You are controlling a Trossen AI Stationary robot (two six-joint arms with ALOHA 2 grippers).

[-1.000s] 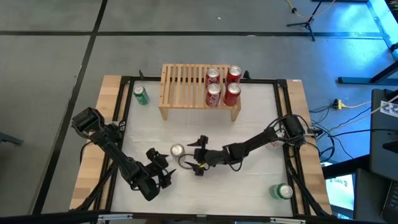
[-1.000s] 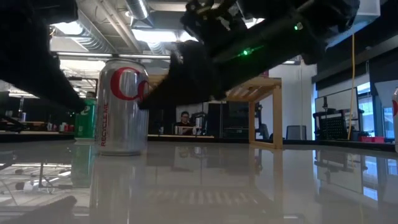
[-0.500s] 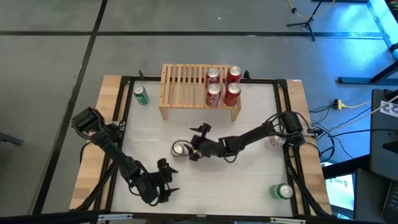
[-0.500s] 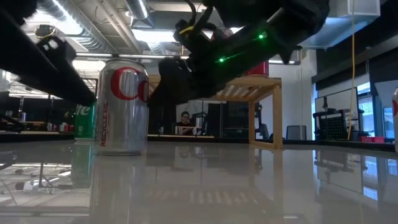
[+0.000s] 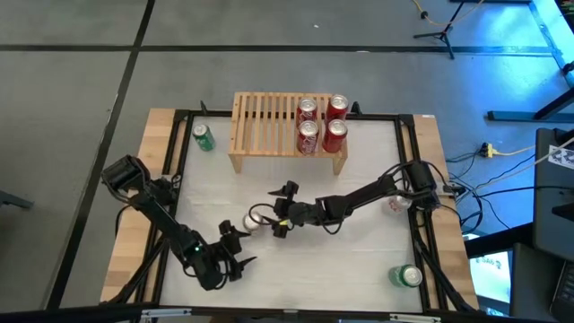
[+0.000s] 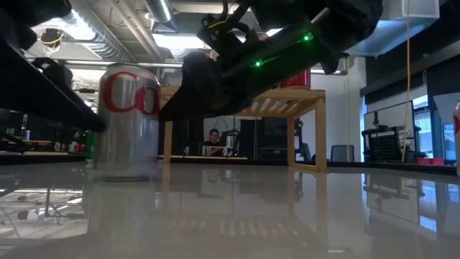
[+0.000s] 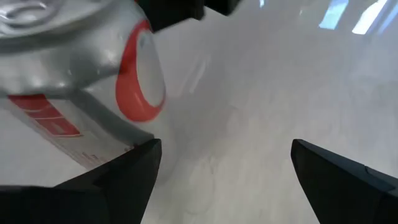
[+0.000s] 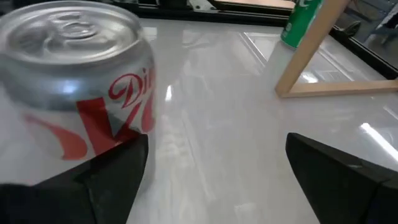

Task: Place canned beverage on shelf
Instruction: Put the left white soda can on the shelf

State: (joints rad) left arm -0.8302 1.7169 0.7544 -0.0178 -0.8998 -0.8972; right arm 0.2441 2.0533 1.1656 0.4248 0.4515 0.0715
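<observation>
The silver can point(image 5: 255, 218) stands near the middle of the white table point(image 5: 377, 260), in front of the shelf point(image 5: 269, 126) and well apart from it. It is upright, long axis vertical, its pull-tab top point(image 8: 68, 28) facing up; in the low view its red lettering shows on the side point(image 6: 129, 119).

The right gripper point(image 5: 280, 212) sits just beside the can on its right, low over the table, fingers spread wide. From its own wrist camera one finger point(image 8: 106, 180) lies right against the can's side while the other point(image 8: 342, 174) is well clear, so the can is not between them and nothing is gripped.

The left gripper point(image 5: 235, 248) is near the table's front edge, just short of the can, also spread wide and holding nothing; one finger point(image 7: 118, 177) is close under the can's body point(image 7: 74, 93).

On the shelf, four red cans point(image 5: 320, 124) stand at its right end. One green can point(image 5: 204, 136) stands by the shelf's left leg, another point(image 5: 406, 276) at the table's front right corner.
</observation>
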